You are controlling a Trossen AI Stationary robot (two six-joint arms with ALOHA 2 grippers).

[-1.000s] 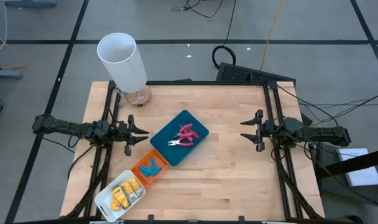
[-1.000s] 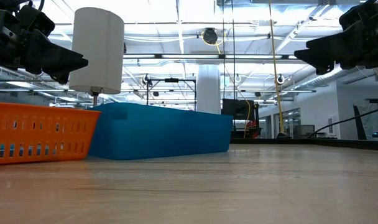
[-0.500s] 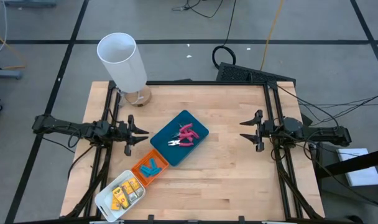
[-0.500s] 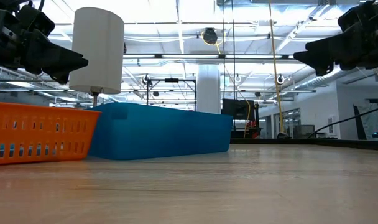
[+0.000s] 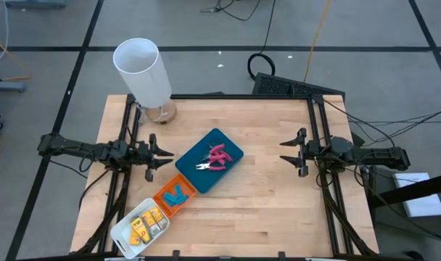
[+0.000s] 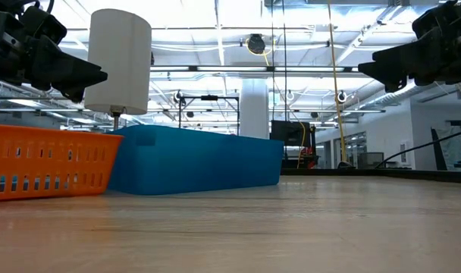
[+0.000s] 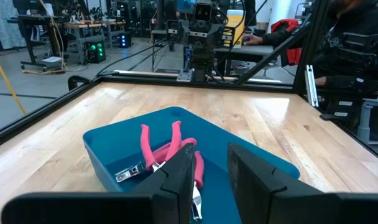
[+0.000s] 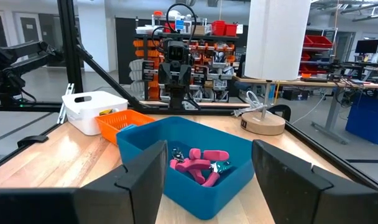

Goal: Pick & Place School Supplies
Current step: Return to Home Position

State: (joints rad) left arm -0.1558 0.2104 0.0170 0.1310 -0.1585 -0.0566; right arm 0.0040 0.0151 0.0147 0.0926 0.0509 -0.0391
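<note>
Three pink-handled tools (image 5: 215, 158) lie in the teal tray (image 5: 228, 145) at mid-table; they also show in the left wrist view (image 7: 170, 152) and the right wrist view (image 8: 198, 163). Light-blue pieces (image 5: 175, 196) lie in the orange tray (image 5: 162, 199), and yellow pieces (image 5: 146, 222) in the white tray (image 5: 122, 230). My left gripper (image 5: 164, 155) hovers level at the table's left side, pointing at the teal tray, its fingers (image 7: 176, 177) a narrow gap apart with nothing between them. My right gripper (image 5: 286, 152) hovers level at the right side, partly open (image 8: 209, 150).
A tall white cylinder (image 5: 142, 69) stands on a round wooden base (image 5: 161, 112) at the table's far left corner. The three trays form a slanting row from mid-table to the near left corner. Bare wood (image 5: 271, 210) lies between the trays and the right arm.
</note>
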